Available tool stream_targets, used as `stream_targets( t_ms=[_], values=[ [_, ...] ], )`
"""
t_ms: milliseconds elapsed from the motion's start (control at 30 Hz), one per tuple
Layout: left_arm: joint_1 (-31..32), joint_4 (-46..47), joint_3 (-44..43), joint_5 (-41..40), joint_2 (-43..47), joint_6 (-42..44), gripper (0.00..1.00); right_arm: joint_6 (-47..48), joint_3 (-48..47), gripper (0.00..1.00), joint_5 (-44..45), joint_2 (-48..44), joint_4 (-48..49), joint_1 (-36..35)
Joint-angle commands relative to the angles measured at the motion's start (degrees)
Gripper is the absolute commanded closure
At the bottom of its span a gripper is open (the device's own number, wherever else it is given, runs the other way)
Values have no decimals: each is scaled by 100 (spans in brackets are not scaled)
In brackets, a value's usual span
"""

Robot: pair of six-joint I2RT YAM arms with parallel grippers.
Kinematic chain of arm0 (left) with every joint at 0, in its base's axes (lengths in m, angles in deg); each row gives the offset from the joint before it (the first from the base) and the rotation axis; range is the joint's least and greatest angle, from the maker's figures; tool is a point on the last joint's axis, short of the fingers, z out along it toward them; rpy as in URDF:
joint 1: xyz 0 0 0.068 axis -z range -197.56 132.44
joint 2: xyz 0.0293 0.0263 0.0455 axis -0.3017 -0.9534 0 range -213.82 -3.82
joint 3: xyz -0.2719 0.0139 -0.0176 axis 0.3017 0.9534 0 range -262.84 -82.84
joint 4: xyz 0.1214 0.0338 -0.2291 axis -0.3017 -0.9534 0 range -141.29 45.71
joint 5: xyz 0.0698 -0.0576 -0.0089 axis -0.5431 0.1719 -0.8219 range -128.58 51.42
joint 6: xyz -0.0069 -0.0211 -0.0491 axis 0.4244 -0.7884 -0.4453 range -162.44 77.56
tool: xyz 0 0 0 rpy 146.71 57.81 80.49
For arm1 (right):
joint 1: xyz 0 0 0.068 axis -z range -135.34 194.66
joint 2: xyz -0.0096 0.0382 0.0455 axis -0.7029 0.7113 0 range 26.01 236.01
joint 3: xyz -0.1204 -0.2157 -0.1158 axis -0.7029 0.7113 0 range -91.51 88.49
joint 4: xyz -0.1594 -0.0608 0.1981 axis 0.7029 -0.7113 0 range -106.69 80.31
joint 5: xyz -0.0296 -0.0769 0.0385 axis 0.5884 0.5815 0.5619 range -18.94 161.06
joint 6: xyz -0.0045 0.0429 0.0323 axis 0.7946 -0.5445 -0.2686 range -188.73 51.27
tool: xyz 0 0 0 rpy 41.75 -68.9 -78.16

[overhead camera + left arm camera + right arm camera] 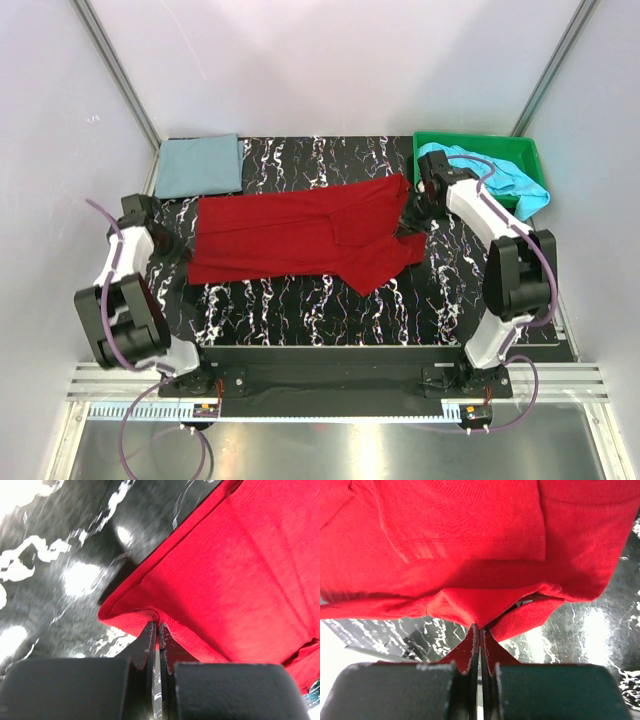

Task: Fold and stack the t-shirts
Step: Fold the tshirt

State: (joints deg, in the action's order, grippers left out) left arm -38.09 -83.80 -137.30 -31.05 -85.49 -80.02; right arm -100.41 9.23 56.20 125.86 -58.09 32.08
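Observation:
The deep red t-shirt (300,235) lies spread across the middle of the black marbled table, partly folded. My left gripper (186,262) is shut on the shirt's left edge; in the left wrist view its tips (158,626) pinch the red hem (235,575). My right gripper (412,222) is shut on the shirt's right edge; in the right wrist view its tips (480,628) pinch a red fold (470,555) lifted off the table. The grey-blue t-shirt (199,165) lies folded at the back left. The turquoise t-shirt (510,180) is crumpled in the green tray (528,150).
The green tray stands at the back right corner, close behind my right arm. White walls enclose the table on the left, back and right. The marbled tabletop (300,305) shows in front of the red shirt.

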Motion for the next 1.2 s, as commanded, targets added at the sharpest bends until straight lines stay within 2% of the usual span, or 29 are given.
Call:
stream_targets(
  t_ms=[0,267,667,900,1167],
  values=[
    [6,207,-495,134,-445,234,100,171,-597,100,-421,340,-55,167],
    [6,250,-1005,354,-1131,269,100,197,-1362,100,-896,833,-134,546],
    [6,259,-1400,680,-1554,295,100,189,-1777,100,-1433,1291,-187,1038],
    [-3,250,-1647,592,-1765,234,100,294,-2154,100,-1889,1756,-196,1091],
    [-12,233,-2051,548,-2046,146,100,250,-2488,99,-1969,2064,-187,1126]
  ],
)
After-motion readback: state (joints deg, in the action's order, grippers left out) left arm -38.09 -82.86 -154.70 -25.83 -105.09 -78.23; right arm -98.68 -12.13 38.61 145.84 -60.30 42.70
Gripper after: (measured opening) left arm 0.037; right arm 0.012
